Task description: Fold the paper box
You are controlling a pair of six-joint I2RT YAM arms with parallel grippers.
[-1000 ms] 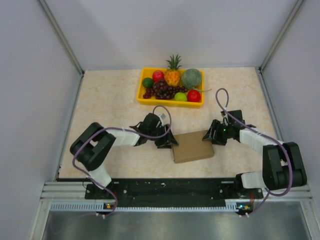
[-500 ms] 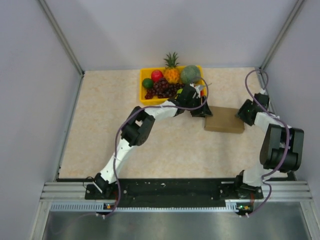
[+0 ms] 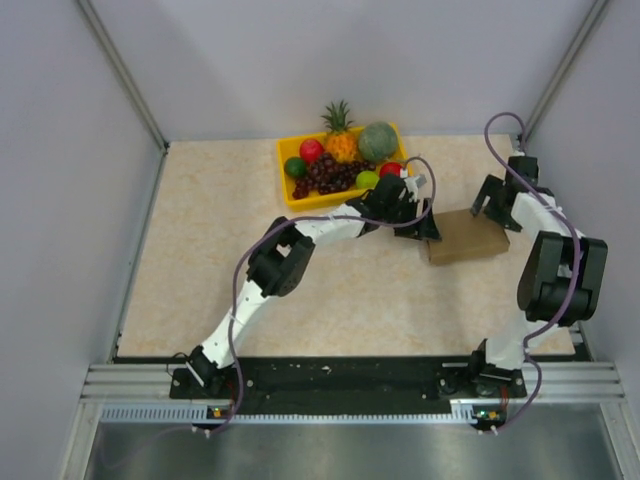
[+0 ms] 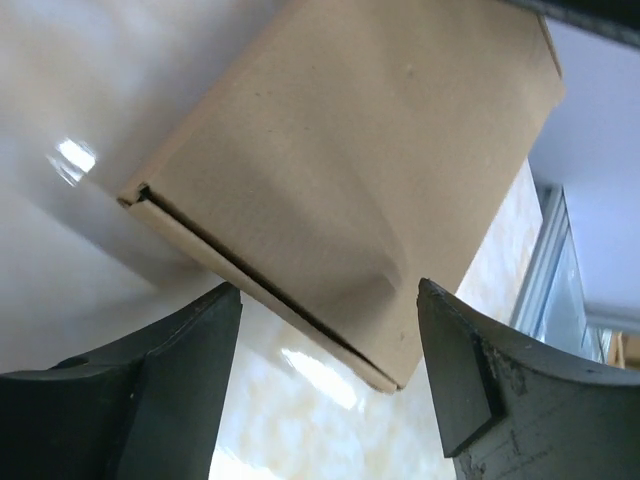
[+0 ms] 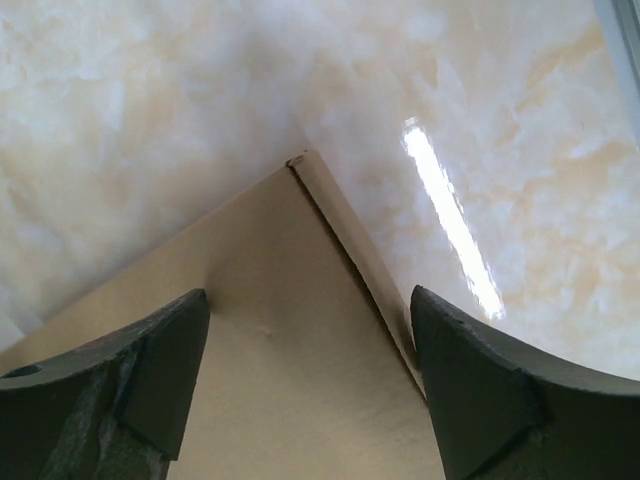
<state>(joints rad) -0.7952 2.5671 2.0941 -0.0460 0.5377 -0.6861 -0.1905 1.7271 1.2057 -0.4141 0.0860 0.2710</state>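
Currently the paper box sits closed up as a small brown carton on the right side of the marbled table, lying flat just in front and to the right of the yellow fruit tray that holds a pineapple, a melon and dark grapes. The left arm stretches far across, and the left gripper is at the carton's left end. In its wrist view the fingers are spread wide, with the carton's seamed edge just ahead of them; I cannot tell whether they touch it. The right gripper hangs over the carton's far right corner. In its wrist view that corner lies between the widely parted fingers, which do not pinch it.
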